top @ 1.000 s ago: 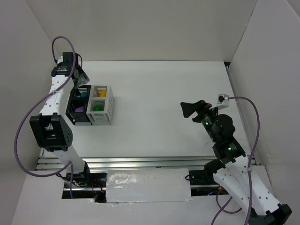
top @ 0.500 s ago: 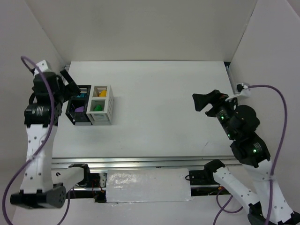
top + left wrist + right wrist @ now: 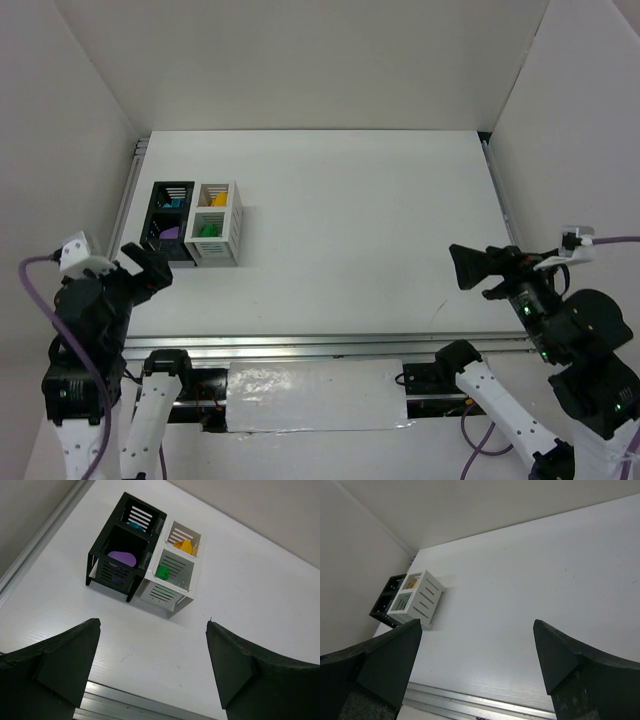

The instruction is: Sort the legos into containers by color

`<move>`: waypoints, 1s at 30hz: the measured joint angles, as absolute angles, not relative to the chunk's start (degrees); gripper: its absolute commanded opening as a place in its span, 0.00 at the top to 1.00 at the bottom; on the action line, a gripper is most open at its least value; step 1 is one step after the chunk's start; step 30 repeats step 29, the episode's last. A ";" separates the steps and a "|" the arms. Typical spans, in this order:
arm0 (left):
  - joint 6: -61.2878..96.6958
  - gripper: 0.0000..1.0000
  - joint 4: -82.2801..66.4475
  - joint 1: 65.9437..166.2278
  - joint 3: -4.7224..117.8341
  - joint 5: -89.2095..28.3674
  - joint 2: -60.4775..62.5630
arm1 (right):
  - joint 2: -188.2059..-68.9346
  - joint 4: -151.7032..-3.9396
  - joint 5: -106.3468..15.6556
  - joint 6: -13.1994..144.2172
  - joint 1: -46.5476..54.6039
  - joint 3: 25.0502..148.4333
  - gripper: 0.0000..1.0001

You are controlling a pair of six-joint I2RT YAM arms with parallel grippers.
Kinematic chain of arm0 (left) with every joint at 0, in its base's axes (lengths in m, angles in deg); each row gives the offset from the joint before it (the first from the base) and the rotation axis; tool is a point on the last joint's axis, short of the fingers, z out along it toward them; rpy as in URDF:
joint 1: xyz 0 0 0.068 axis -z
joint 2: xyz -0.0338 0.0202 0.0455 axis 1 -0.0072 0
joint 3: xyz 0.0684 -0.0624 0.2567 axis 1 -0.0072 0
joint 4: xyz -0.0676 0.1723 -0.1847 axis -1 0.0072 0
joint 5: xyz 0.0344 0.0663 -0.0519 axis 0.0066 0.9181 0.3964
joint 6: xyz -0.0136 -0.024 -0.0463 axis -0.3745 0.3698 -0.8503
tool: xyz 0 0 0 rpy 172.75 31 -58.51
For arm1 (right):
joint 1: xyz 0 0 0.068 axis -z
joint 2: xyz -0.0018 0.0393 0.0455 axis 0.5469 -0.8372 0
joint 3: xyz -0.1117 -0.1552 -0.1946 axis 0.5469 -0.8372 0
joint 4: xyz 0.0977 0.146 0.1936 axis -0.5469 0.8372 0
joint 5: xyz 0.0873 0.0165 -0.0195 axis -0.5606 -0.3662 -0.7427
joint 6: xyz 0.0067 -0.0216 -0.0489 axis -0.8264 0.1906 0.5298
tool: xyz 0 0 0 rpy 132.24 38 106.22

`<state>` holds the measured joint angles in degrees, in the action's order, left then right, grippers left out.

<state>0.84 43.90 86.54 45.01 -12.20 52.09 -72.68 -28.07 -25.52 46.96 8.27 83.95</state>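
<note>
The black container [image 3: 167,222] and the white container [image 3: 217,223] stand side by side at the table's left. In the black one lie a purple lego [image 3: 121,559] near and a teal lego [image 3: 133,525] far. The white one holds a green lego [image 3: 161,571] near and a yellow-orange lego [image 3: 183,545] far. My left gripper [image 3: 152,625] hangs open and empty near the table's front left edge, short of the containers. My right gripper [image 3: 477,625] is open and empty at the front right, far from them. In the top view the left gripper [image 3: 148,268] and right gripper [image 3: 470,268] are raised high above the table's height.
A metal rail [image 3: 330,346] runs along the table's front edge, with a foil-covered block [image 3: 315,398] below it. White walls close in the left, back and right. A second rail [image 3: 129,190] lines the left side next to the black container.
My left arm has pulled back from above the black container to the front left corner, its jaws opening wide. My right arm has drawn back toward the front right.
</note>
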 measured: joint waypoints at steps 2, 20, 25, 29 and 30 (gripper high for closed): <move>0.60 0.00 45.08 86.54 44.46 -11.70 57.47 | -69.82 -25.62 -26.42 47.99 8.27 85.02 0.00; 0.27 0.00 49.10 87.30 44.00 -8.31 59.89 | -60.26 -18.78 -28.23 50.06 8.27 82.61 0.00; 0.22 0.00 49.10 87.30 44.00 -8.09 59.89 | -60.31 -18.80 -29.10 50.06 8.27 81.56 0.00; 0.22 0.01 49.10 87.30 44.00 -8.05 59.89 | -60.31 -18.85 -29.17 49.93 8.27 81.48 0.00; 0.22 0.01 49.10 87.30 44.00 -8.05 59.89 | -60.31 -18.85 -29.17 49.93 8.27 81.48 0.00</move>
